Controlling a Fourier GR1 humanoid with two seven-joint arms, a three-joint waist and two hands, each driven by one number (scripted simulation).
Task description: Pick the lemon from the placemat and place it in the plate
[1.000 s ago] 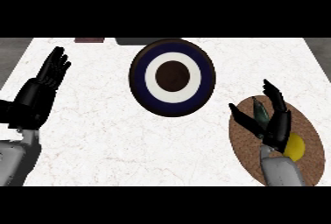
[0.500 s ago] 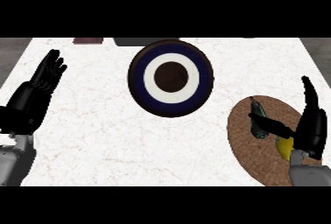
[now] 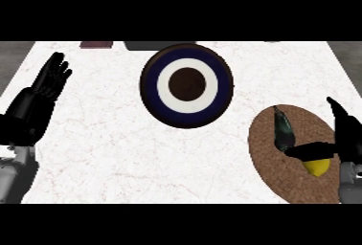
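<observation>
Where the white marble counter (image 3: pixel 127 158) meets the view's left edge, the left hand (image 3: pixel 44 93) rests with its fingers straight and pointing up, wide open and holding nothing, well apart from everything else. Further to the right, near the counter's far side, lies the plate (image 3: pixel 186 86), round, with a dark blue rim, a white ring and a brown centre; nothing lies in it. To the right of the plate and nearer to the robot lies the brown oval placemat (image 3: pixel 272 160). On its left part lies a dark, long, narrow object (image 3: pixel 283 131) which I cannot identify. The yellow lemon (image 3: pixel 317 166) sits on the placemat's right part, partly hidden. The right hand (image 3: pixel 345 139) is over it at the view's right edge: the fingers point up and stay straight, and the thumb reaches left across the top of the lemon, so the hand is open and does not close round the fruit.
</observation>
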